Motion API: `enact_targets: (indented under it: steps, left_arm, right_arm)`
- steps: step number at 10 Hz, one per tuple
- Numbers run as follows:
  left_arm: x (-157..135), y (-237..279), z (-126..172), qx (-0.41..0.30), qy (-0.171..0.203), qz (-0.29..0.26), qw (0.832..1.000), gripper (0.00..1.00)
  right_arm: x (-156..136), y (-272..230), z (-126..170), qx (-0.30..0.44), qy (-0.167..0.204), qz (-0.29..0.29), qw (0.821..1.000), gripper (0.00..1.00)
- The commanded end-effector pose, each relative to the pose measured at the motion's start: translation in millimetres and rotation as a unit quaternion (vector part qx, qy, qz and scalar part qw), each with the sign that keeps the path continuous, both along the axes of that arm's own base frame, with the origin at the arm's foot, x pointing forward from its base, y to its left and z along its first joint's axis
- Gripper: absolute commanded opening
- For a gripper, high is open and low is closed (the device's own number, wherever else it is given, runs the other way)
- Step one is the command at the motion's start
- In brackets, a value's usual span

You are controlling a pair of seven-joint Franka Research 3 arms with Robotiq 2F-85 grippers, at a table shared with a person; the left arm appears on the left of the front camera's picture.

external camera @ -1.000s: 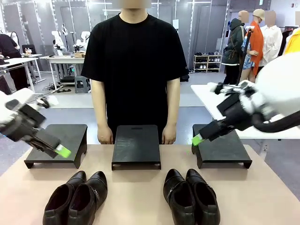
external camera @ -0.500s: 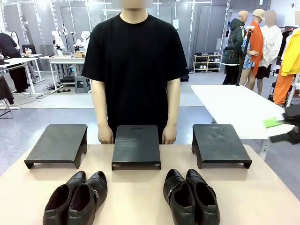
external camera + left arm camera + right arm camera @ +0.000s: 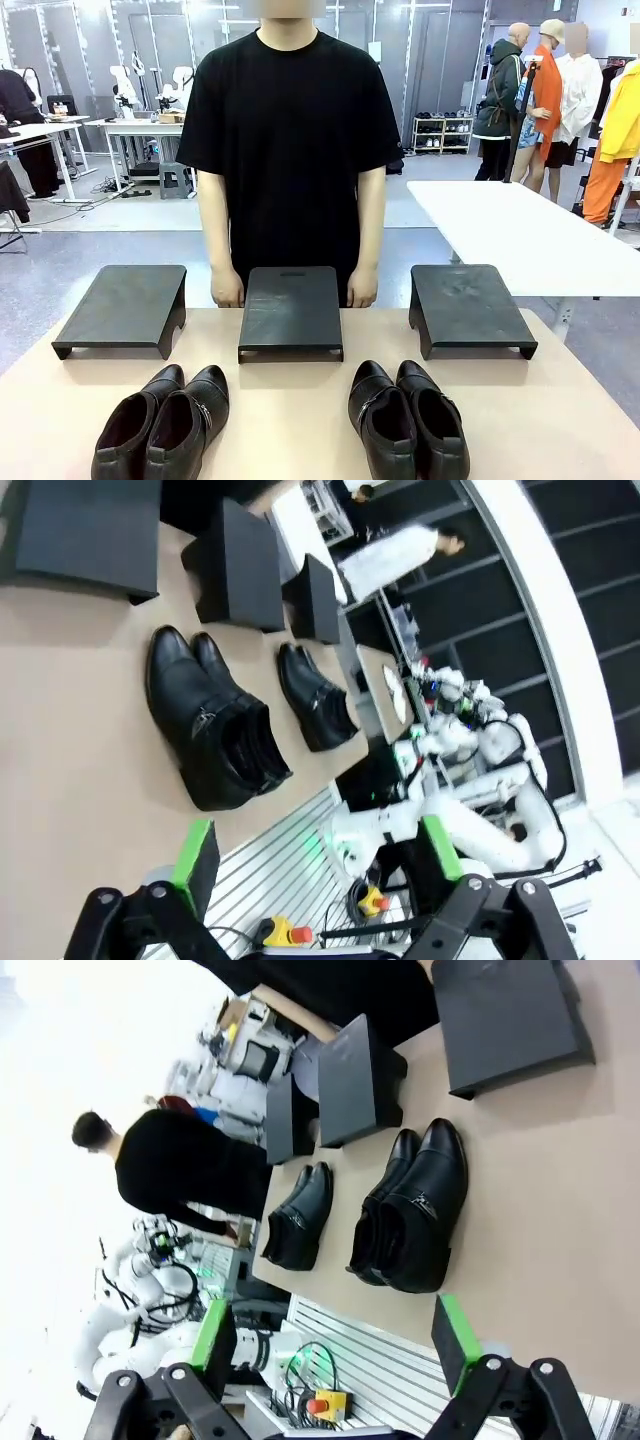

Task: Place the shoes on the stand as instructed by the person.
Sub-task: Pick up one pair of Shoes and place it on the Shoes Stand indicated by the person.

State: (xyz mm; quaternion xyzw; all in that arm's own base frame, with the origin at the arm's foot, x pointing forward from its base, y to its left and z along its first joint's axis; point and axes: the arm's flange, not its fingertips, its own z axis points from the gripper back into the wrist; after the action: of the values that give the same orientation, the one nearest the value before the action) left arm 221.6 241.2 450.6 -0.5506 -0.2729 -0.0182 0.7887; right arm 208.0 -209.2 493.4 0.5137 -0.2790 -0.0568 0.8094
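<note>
In the front view, one pair of shoes [image 3: 160,428] lies lower left and the other pair [image 3: 408,422] lower right on the table [image 3: 290,420], before three black stands [image 3: 291,305]. The left gripper [image 3: 318,855] and the right gripper [image 3: 335,1340] are spread wide at the bottom of their own wrist views, with the shoes higher in the frame, well apart from them.

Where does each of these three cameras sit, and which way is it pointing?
Front: fixed on the robot's side, facing across the tan table at the person in a black T-shirt, whose hands show.
Left wrist: off the table's near edge, looking along the open left gripper.
Right wrist: same, along the open right gripper.
Shared: all see both pairs of glossy black leather shoes and three flat black stands.
</note>
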Motion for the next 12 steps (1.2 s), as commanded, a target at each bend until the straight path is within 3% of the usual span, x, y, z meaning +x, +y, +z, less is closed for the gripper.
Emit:
enact_targets:
  steps: [1, 3, 4, 5, 12]
  left_arm:
    - [-3, 13, 3, -0.011, -0.016, 0.012, 1.0, 1.0]
    - [-4, 15, 12, -0.02, -0.026, 0.075, 0.997, 1.0]
    - [1, 6, 17, -0.007, -0.034, 0.06, 0.998, 1.0]
    - [-14, 21, 1, -0.015, -0.013, 0.049, 0.999, 1.0]
    - [-14, 21, 1, -0.015, -0.013, 0.049, 0.999, 1.0]
  right_arm:
    - [-31, 16, -32, 0.009, -0.021, -0.013, 1.0, 1.0]
    - [-35, 15, -33, 0.002, -0.028, -0.011, 1.0, 1.0]
    - [-30, 20, -30, -0.008, -0.03, -0.002, 1.0, 1.0]
    - [-30, -21, -10, 0.014, -0.015, -0.024, 1.0, 1.0]
    - [-30, -21, -10, 0.014, -0.015, -0.024, 1.0, 1.0]
